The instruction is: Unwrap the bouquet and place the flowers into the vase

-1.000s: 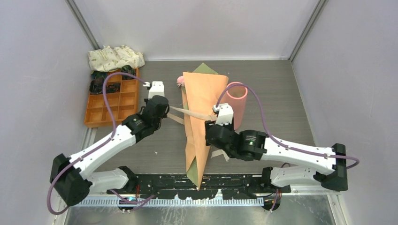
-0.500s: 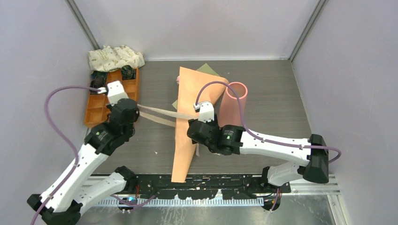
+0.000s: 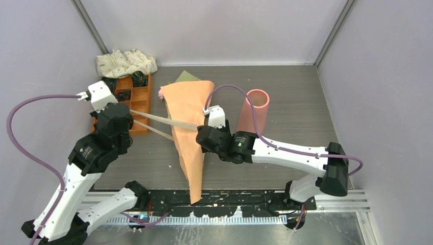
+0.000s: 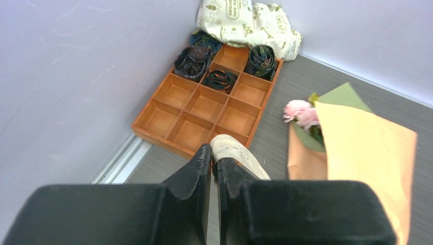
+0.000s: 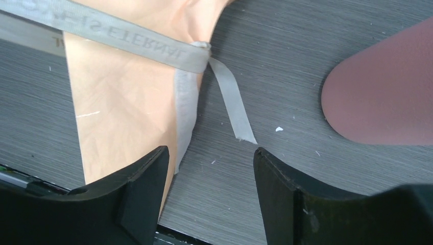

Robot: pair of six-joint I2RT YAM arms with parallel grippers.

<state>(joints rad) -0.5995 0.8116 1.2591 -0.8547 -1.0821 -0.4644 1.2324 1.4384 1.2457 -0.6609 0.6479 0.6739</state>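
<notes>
The left gripper (image 4: 214, 155) is pinching its two black fingers tight on the bend of a looped beige woven ribbon (image 4: 236, 153). That ribbon is running taut in two strands across the dark wood-grain table (image 3: 301, 97) to the bouquet (image 3: 190, 120), a long cone of orange paper lined with olive-green paper. The right gripper (image 5: 209, 155) is hanging over the cone's right edge with its jaws standing wide apart and nothing between them. Just beyond its fingers the ribbon is wrapping round the paper, and a loose tail is lying on the table. Whether a knot is holding there I am not able to tell from where I am standing.

The ribbon is looking soft, flat and easy to pinch at its end. The paper is looking thin, light and ready to crease, so I am guessing the whole cone will slide with any pull unless it is pinned at its narrow part. The pink and peach rose-like flowers (image 4: 301, 111) are looking fragile, and I am thinking they are better taken by the stems than by the blooms.

The bouquet is lying flat mid-table, its point toward the arms and its wide mouth toward the far wall. The blooms are peeping out at the mouth's left corner. The tall salmon-pink cylinder vase (image 3: 253, 115) is standing upright near its right side, not touching it. Off to the left an orange compartment tray (image 3: 139, 104) is sitting with a cream printed cloth bundle (image 3: 125, 62) behind it
</notes>
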